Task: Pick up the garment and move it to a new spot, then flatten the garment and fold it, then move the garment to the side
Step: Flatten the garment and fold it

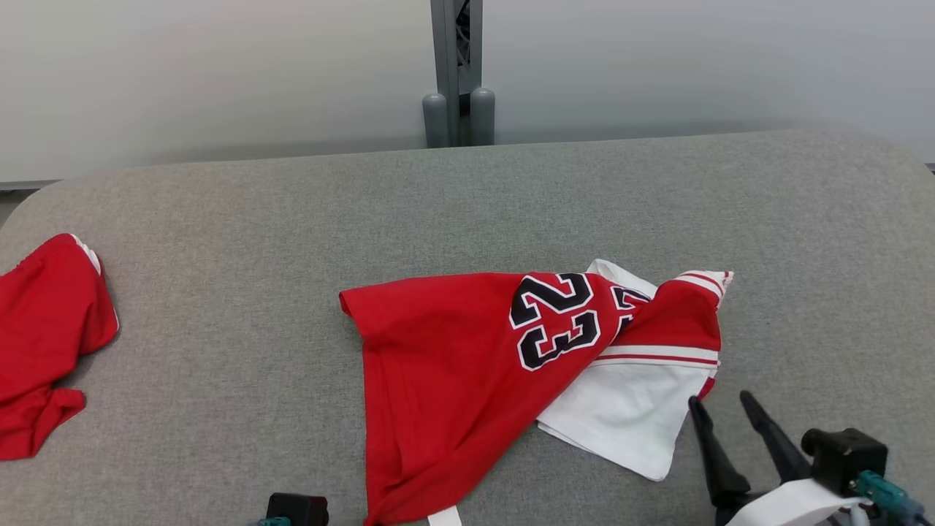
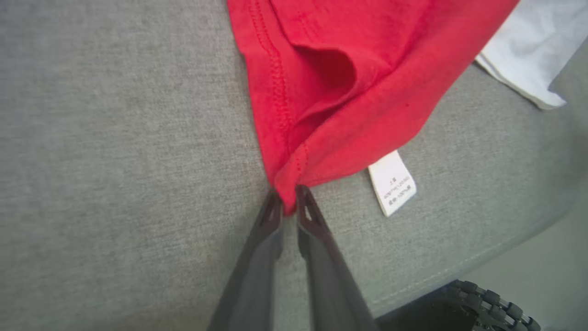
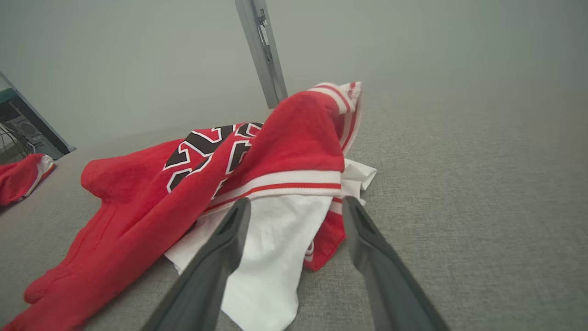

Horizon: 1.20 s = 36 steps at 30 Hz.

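Grey padded table is carrying the crumpled red garment, whose hem corner I am pinching at the tips of my left hand to lift it, while my right hand is hovering spread just short of the cloth, ready for a second hold.

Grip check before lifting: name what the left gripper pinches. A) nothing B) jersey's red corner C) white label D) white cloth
B: in the left wrist view the left gripper is closed on a red corner of the jersey; the label lies free beside it.
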Tool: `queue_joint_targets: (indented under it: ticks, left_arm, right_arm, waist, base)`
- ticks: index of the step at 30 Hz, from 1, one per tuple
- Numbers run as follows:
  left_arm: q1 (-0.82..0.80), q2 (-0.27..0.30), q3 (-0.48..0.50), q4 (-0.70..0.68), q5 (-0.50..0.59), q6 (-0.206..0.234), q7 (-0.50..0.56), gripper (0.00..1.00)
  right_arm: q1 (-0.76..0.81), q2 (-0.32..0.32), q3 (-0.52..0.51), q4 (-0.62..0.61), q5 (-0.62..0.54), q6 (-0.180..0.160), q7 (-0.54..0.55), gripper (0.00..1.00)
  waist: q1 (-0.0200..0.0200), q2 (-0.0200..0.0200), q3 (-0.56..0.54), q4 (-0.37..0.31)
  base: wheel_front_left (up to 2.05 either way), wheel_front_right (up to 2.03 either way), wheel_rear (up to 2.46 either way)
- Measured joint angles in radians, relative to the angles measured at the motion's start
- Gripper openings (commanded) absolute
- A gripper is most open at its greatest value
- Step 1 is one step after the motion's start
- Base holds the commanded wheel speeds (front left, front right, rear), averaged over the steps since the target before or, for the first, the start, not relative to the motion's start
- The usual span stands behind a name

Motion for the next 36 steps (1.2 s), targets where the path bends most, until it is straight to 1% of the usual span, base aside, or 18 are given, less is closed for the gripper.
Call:
queue_joint_targets:
  ticks: [5,9,17,18,19,20,21,24,28,32,35,36]
  left_arm:
    - [-0.014,0.005,0.003,-0.003,0.000,-0.010,-0.017,0.00]
    - [-0.025,0.006,0.005,-0.018,0.005,-0.014,-0.035,0.00]
    - [-0.041,0.011,0.002,-0.031,0.018,-0.013,-0.047,0.00]
    - [-0.041,0.011,0.001,-0.032,0.018,-0.014,-0.048,0.00]
    - [-0.041,0.011,0.002,-0.036,0.018,-0.014,-0.056,0.00]
    - [-0.042,0.011,0.002,-0.039,0.019,-0.015,-0.061,0.00]
    - [-0.042,0.011,0.002,-0.042,0.020,-0.015,-0.063,0.00]
    - [-0.043,0.012,0.008,-0.055,0.027,-0.013,-0.090,0.00]
    - [-0.059,0.021,0.035,-0.094,0.042,0.000,-0.137,0.00]
    - [-0.082,0.044,0.086,-0.165,0.062,0.023,-0.194,0.00]
    - [-0.115,0.073,0.127,-0.222,0.085,0.045,-0.223,0.00]
    - [-0.127,0.084,0.141,-0.238,0.088,0.046,-0.229,0.00]
  right_arm:
    - [0.005,0.001,0.052,0.081,0.016,0.000,0.027,1.00]
    - [-0.006,0.001,0.100,0.180,0.039,0.000,0.034,1.00]
    - [-0.096,0.000,0.170,0.382,0.092,0.000,0.016,1.00]
    - [-0.107,0.000,0.174,0.402,0.104,0.000,0.016,0.62]
    - [-0.116,0.000,0.178,0.423,0.107,0.000,0.016,0.34]
    - [-0.126,-0.001,0.181,0.441,0.112,0.000,0.016,0.19]
    - [-0.133,-0.001,0.185,0.452,0.125,0.000,0.015,0.00]
    - [-0.147,-0.005,0.197,0.475,0.144,0.000,-0.006,0.00]
    - [-0.143,-0.013,0.202,0.444,0.161,0.000,-0.055,0.00]
    - [-0.146,-0.041,0.195,0.314,0.173,0.000,-0.113,0.00]
    - [-0.156,-0.074,0.147,0.199,0.135,0.000,-0.134,0.00]
    - [-0.163,-0.080,0.128,0.157,0.130,0.000,-0.134,0.00]
  waist:
    - [0.0000,0.0000,0.007,0.005]
    - [0.0000,0.0000,0.013,0.010]
    - [0.0000,0.0000,0.013,0.026]
    - [0.0000,0.0000,0.011,0.028]
    - [0.0000,0.0000,0.010,0.029]
    - [0.0000,0.0000,0.009,0.029]
    - [0.0000,0.0000,0.007,0.030]
    - [0.0001,0.0000,0.003,0.030]
    - [0.0001,0.0000,-0.008,0.027]
    - [0.0000,0.0000,-0.018,0.020]
    - [0.0000,0.0000,-0.024,0.013]
    - [0.0000,0.0000,-0.027,0.010]
  base:
    - [0.00,0.00,0.00]
    - [0.00,0.00,0.00]
    - [0.00,0.00,0.00]
    - [0.00,0.00,0.00]
    - [0.00,0.00,0.00]
    - [0.00,0.00,0.00]
    - [0.00,0.00,0.00]
    - [0.00,0.00,0.00]
    - [0.00,0.00,0.00]
    - [0.00,0.00,0.00]
    - [0.00,0.00,0.00]
    - [0.00,0.00,0.00]
